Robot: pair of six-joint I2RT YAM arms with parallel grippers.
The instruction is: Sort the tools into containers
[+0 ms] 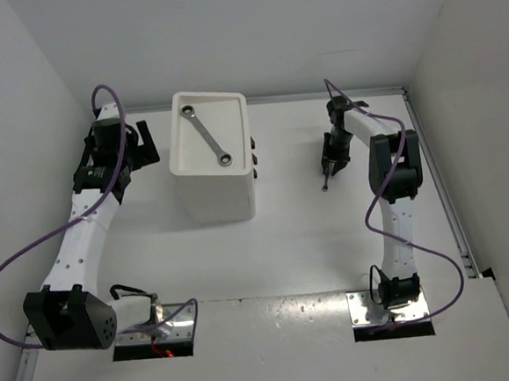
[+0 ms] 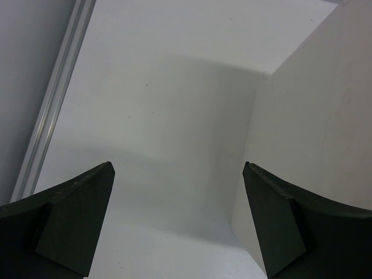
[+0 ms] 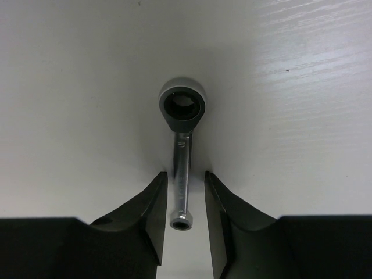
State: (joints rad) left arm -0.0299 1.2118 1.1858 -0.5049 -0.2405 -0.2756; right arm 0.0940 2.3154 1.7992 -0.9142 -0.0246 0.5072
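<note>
A silver wrench (image 1: 208, 137) lies diagonally in the recessed tray top of the white drawer unit (image 1: 215, 198). A second silver wrench (image 3: 182, 145) lies on the table, ring end away from the wrist camera. My right gripper (image 3: 186, 173) straddles its shaft with the jaws narrowly apart and a small gap on each side; from above, the right gripper (image 1: 327, 169) stands right of the unit. My left gripper (image 2: 177, 165) is wide open and empty beside the unit's left wall (image 2: 314, 133); from above, the left gripper (image 1: 145, 139) sits at the back left. The screwdrivers and pliers are out of view.
Dark brown drawer knobs (image 1: 255, 155) face right, toward my right gripper. A metal rail (image 2: 52, 110) runs along the table's left edge; another rail (image 1: 439, 185) runs along the right edge. White walls enclose the table.
</note>
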